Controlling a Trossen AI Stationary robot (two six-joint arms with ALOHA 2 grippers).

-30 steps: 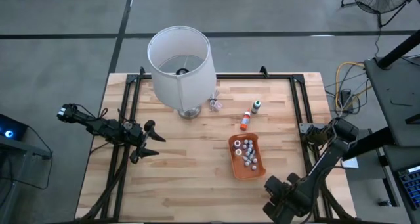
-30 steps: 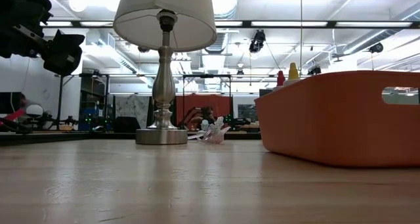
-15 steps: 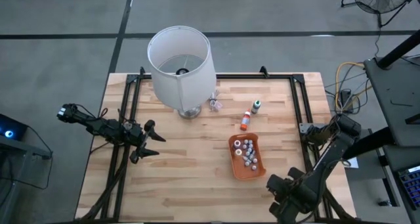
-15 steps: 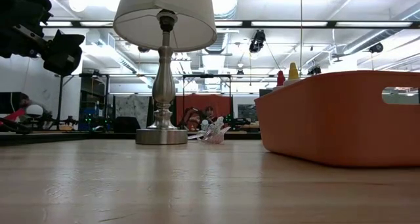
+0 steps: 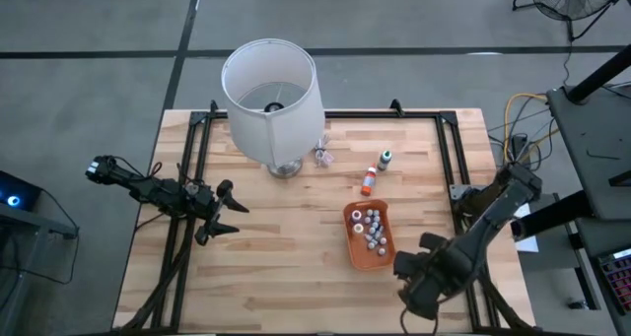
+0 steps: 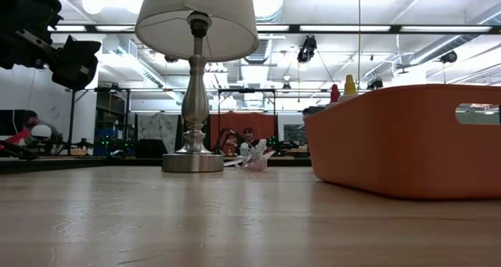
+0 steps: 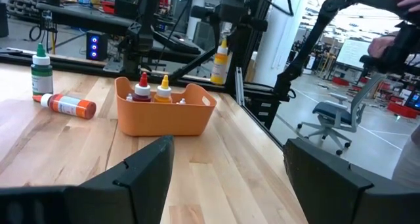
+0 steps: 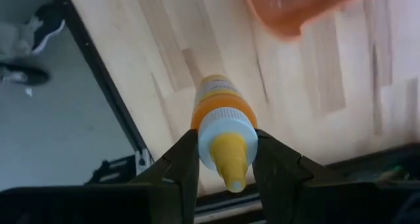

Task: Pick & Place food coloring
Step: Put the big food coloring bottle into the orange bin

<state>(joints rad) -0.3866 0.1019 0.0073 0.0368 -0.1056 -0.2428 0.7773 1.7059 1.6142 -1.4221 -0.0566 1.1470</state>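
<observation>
A tray [image 5: 385, 249] sits right of centre on the table [image 5: 286, 267], bottles [image 5: 372, 228] inside. Two bottles [image 5: 376, 172] are behind it; a lamp [image 5: 270, 90] stands far left.

Orange tray [image 6: 407, 138] cut off by the low view's right edge, its wall hiding all but two bottle tips [image 6: 342, 87]; lampshade [image 6: 196, 16] cropped at the top. From above, bottles in tray [image 5: 372, 229] too small to tell colours; right gripper [image 5: 419, 287] blurred.

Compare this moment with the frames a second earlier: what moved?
The right claw, shut on a yellow-capped bottle, swung from the near table edge up toward the orange tray. Unchanged: left claw open at the left, lamp, the two loose bottles.
</observation>
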